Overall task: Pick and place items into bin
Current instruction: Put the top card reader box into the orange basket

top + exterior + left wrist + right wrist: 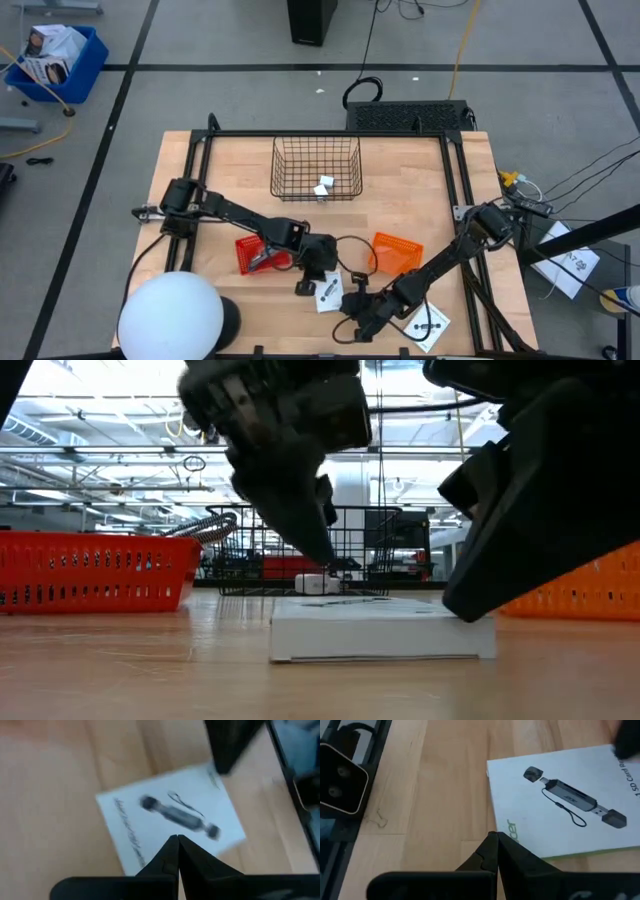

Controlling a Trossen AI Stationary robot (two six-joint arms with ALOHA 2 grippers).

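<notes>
A white card (328, 293) printed with a small black part lies flat on the table; it also shows as the card (170, 820) and the card (560, 800). My left gripper (177, 839) is shut and hangs just above it, tips slanting down. My right gripper (495, 836) is shut, its tips at the card's edge on the near right. A second white card (430, 325) lies beside my right arm. Two white cubes (324, 186) sit in the wire basket (316, 150). A grey tool (262, 260) lies in the red bin (248, 262). My right gripper's shut fingertips stand at the card's edge (509, 836), slanting down from the near right. I cannot tell whether they touch it. In the low view the gripper's dark body covers the card's right end (470, 622). My left gripper touches nothing.
An orange bin (397, 250) stands to the right of the red one. A large white dome (170, 315) sits at the table's near left corner. A dark cable (352, 255) loops between the two arms. The black frame rail (455, 180) borders the table's right side.
</notes>
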